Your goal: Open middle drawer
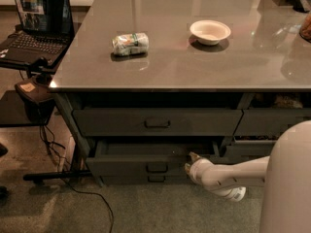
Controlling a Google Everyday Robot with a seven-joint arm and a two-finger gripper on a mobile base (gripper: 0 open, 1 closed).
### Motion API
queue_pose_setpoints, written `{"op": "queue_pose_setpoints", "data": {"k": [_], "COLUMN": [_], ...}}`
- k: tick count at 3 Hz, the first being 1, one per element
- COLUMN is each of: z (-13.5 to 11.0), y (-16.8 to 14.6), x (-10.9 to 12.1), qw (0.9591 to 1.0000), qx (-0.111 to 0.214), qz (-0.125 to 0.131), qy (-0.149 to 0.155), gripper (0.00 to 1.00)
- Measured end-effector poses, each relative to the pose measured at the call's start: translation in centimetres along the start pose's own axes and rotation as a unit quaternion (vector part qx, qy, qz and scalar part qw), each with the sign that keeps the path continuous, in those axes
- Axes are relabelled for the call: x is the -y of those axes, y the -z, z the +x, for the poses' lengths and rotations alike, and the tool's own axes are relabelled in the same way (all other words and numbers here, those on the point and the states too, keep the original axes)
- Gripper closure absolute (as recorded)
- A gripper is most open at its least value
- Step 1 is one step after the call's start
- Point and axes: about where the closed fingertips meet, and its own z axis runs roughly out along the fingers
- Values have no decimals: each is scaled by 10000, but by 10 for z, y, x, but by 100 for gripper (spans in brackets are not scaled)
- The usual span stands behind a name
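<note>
I count three wide drawers under one tabletop (pixel 170 67): one top drawer (pixel 112 123), one middle drawer (pixel 121 165), one bottom drawer (pixel 126 179). Above sit one white bowl (pixel 210 31) and one crumpled packet (pixel 130 43). One laptop (pixel 36 25) stands alongside. My one end effector (pixel 189 162) is at the middle drawer's front.

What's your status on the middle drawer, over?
Gripper at right end of middle drawer front. Drawer partly out, interior showing. Nothing seen blocking its path.

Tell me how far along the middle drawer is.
Done: the middle drawer already stands partly out, its dark interior showing below the top drawer. In hand: the hand is at its front's right upper edge. Left: perhaps pulling it further out.
</note>
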Motion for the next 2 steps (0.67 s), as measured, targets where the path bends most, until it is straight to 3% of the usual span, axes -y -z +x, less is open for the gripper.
{"op": "queue_pose_setpoints", "data": {"k": [2], "z": [2], "y": [2], "x": [-3], "qw": [10000], "qx": [-1], "qz": [-24], "qy": [3], "gripper": [100]}}
